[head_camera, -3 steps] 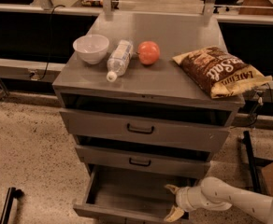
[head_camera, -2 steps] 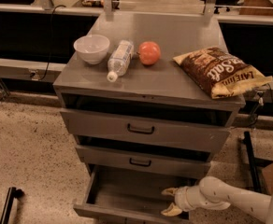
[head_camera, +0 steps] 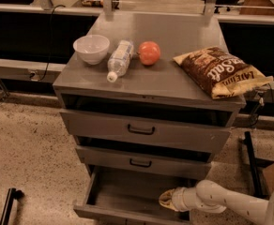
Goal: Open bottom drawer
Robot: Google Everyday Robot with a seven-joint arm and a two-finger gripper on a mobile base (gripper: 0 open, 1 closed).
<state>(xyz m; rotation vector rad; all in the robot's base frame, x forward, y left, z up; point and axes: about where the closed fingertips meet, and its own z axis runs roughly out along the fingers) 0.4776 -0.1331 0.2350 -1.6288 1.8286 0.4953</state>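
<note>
Bottom drawer (head_camera: pixel 123 193) open, grey inside; gripper (head_camera: pixel 167 199) at its right front, state unclear

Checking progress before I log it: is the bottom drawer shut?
No, the bottom drawer stands pulled out with its grey inside showing, and the tool is at its right side.
</note>
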